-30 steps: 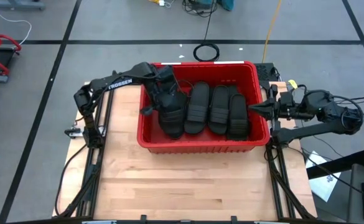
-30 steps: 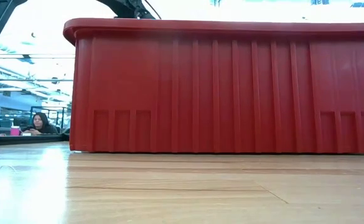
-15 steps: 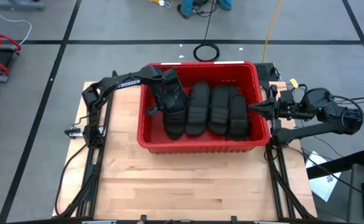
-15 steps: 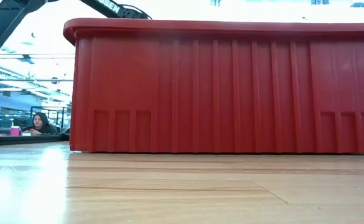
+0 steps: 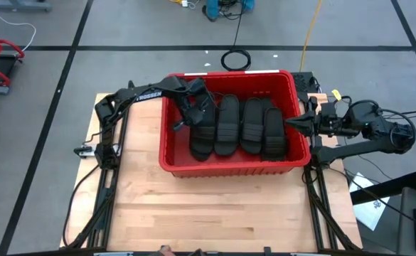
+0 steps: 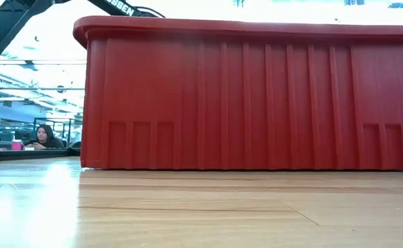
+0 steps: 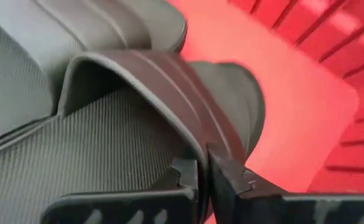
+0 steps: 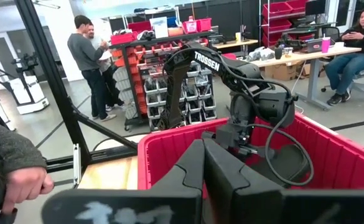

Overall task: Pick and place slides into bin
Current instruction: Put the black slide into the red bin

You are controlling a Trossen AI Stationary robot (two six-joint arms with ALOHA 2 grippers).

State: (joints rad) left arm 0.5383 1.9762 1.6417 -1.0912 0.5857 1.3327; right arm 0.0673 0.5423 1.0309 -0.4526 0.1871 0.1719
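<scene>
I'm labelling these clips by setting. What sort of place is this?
Probably a robotics lab or workshop. The right wrist view shows racks of red parts bins, people standing about, and someone seated at a desk; from above, cables trail over a taped concrete floor.

The right gripper (image 8: 203,163) is seen at the lower middle, its 2 dark fingers (image 8: 188,171) pressed together with no gap between them. Just beyond them the red bin (image 8: 163,149) is shown, with its thick rim and ribbed inner walls. The left arm (image 8: 231,81), marked with white lettering, is bent over the far rim and reaches down into the bin, a black cable looped beside it. A dark slide (image 8: 290,163) is partly seen inside. A sleeved hand (image 8: 23,183) is held at one edge. Behind, 2 standing people (image 8: 88,56), a seated person (image 8: 359,40) and shelves of red crates (image 8: 150,68) are visible.
</scene>
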